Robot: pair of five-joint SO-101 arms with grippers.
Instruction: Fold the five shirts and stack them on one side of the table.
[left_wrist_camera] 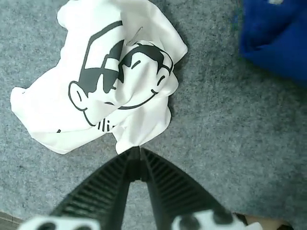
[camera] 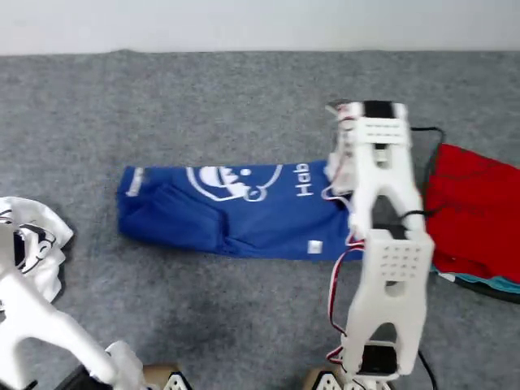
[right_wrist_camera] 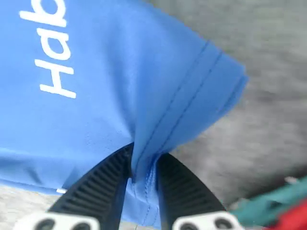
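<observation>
Your right pincer (right_wrist_camera: 144,154) is clenched on the blue shirt (right_wrist_camera: 96,86). A fold of cloth at the stitched hem is pinched between its fingers (right_wrist_camera: 103,184), and the lettered part of the shirt lies just beyond them.

In the high view, the blue shirt (camera: 236,213) lies as a long folded band across the middle of the tabletop (camera: 244,97), print side up. Your right arm (camera: 386,244) stands over the end of the band nearest the red shirt (camera: 475,207). The red shirt lies near that end, apart from it, at the tabletop's edge. It rests on a teal cloth (camera: 497,284), of which only a strip shows beneath.

Your left pincer (left_wrist_camera: 139,152) has its fingers pressed together with no gap. Its tips hover well above the nearest corner of the white shirt (left_wrist_camera: 105,76). No cloth is nipped there. The white shirt lies crumpled, print up, well apart from the blue shirt, at the opposite tabletop edge.
</observation>
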